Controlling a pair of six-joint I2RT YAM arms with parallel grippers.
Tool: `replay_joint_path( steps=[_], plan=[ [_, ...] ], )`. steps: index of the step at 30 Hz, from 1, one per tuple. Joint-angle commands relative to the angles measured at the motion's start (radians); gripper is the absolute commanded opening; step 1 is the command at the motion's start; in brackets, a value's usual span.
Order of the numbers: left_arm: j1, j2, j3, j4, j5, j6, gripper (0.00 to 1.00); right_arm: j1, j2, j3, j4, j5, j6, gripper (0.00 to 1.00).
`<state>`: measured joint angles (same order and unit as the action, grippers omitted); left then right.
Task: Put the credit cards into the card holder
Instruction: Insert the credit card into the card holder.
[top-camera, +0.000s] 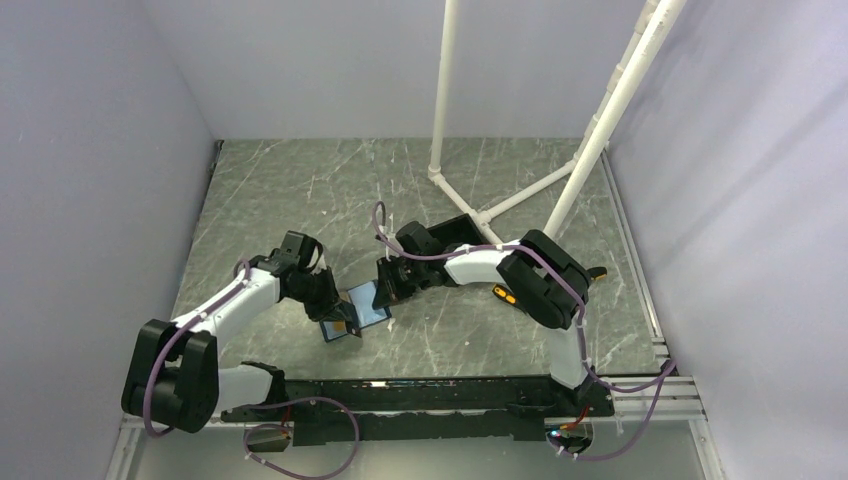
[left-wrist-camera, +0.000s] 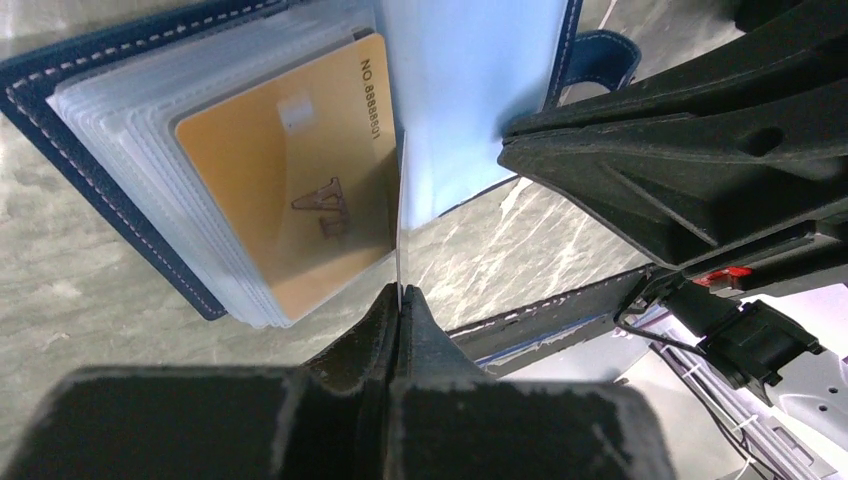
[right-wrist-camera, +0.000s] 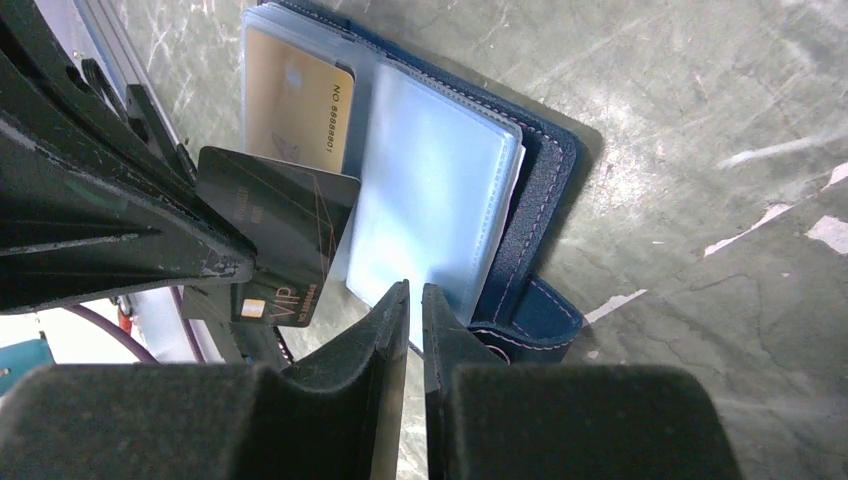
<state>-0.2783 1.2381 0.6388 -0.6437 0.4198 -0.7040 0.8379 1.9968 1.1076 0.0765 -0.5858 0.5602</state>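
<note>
Plastic, likely stiff, light, slick: clamps black card (right-wrist-camera: 280, 225) by one edge in closed left gripper (left-wrist-camera: 400, 292), holds empty right gripper at floppy sleeve (right-wrist-camera: 430, 190) of card holder (right-wrist-camera: 545, 190).

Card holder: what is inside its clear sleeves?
One gold card lies in one stack's top sleeve. The other stack's top sleeve shows no card. Lower sleeves are covered.

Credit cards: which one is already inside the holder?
The orange-gold plastic card, flat inside a clear sleeve of the dark-blue card holder; the dark VIP-marked card is outside, pinched by the left gripper.
</note>
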Motion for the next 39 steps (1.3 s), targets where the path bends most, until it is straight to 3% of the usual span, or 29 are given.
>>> replay_joint_path(
  steps=[1, 19, 39],
  plan=[
    [-0.002, -0.006, -0.008, 0.063, -0.020, -0.019, 0.00, -0.011, 0.006, -0.013, 0.029, 0.012, -0.023, 0.12],
    [-0.001, 0.067, -0.039, 0.131, -0.054, -0.008, 0.00, -0.011, 0.017, -0.018, 0.033, 0.016, -0.023, 0.11],
    [0.024, -0.028, -0.115, 0.285, 0.003, -0.024, 0.00, -0.011, 0.049, 0.003, 0.009, 0.029, -0.040, 0.10]
  ],
)
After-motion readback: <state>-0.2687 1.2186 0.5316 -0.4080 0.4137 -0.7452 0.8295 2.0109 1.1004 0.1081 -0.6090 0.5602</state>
